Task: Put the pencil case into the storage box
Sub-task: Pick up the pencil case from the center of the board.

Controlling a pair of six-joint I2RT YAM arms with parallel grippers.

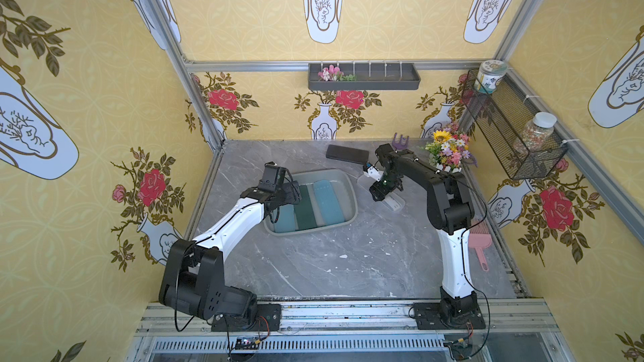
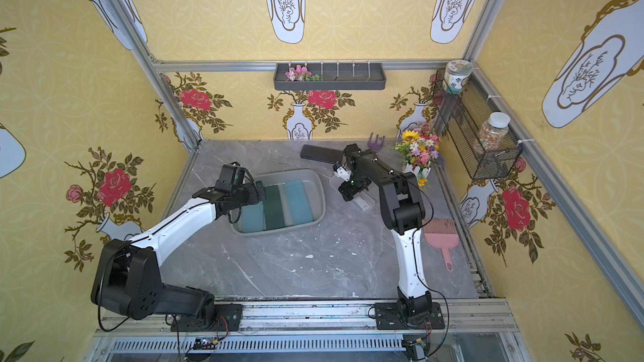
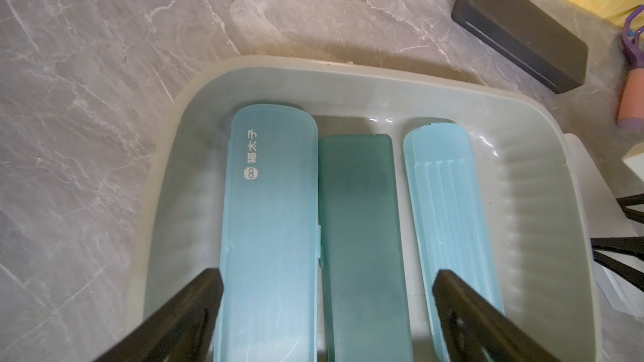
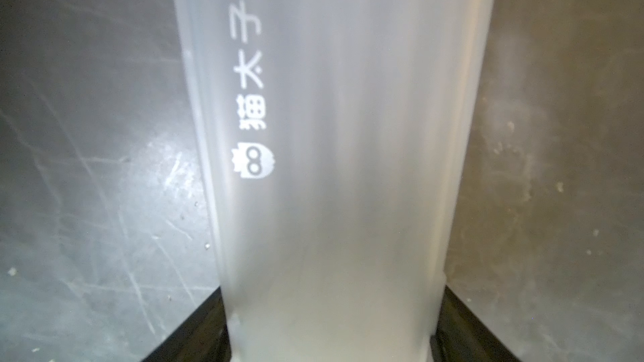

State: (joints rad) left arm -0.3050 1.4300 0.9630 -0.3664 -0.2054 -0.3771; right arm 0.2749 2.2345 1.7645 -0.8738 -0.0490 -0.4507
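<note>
The storage box [image 1: 352,200] [image 2: 322,203] [image 3: 348,71], a shallow grey-green tub, sits mid-table. In it lie a light blue case [image 3: 268,221], a dark green case [image 3: 359,238] and a ribbed light blue case [image 3: 449,203]. My left gripper [image 3: 326,273] [image 1: 292,191] hovers open above the box's left part, holding nothing. To the right of the box, a translucent white pencil case [image 4: 331,134] [image 1: 396,202] [image 2: 365,203] lies on the marble. My right gripper [image 4: 332,294] [image 1: 383,191] is shut on its middle, one jaw against each long side.
A black oblong case [image 1: 347,154] [image 3: 519,26] lies behind the box. A flower pot [image 1: 447,149] and a purple fork [image 1: 400,141] stand at the back right. A pink dustpan [image 1: 481,242] lies by the right edge. A wire basket [image 1: 512,127] and a dark shelf tray [image 1: 364,76] hang on the walls.
</note>
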